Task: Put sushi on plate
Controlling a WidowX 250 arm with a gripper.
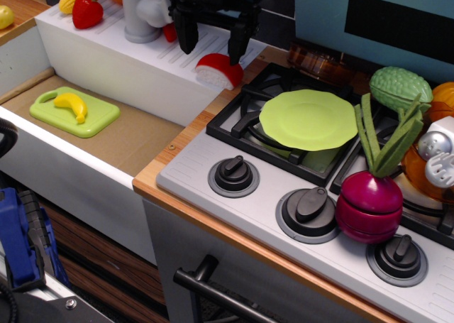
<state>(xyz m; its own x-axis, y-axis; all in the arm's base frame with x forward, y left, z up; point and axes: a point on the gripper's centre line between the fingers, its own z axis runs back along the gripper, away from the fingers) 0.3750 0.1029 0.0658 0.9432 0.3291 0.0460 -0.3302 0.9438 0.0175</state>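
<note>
One banana lies on the green cutting board, far left. Pincer spread, empty, upper body cut off by frame. Sushi rests on the white ridged ledge just below it. Lime plate sits on the burner grate. No legible writing.

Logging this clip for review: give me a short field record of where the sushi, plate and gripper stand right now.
sushi: lying on the white ledge behind the sink, left of the stove
plate: bare, on the rear-left burner grate
gripper: open, above the sushi, not gripping it
task state: sushi not yet on plate
nearby: radish by the front knobs; cutting board with banana in the sink
</note>
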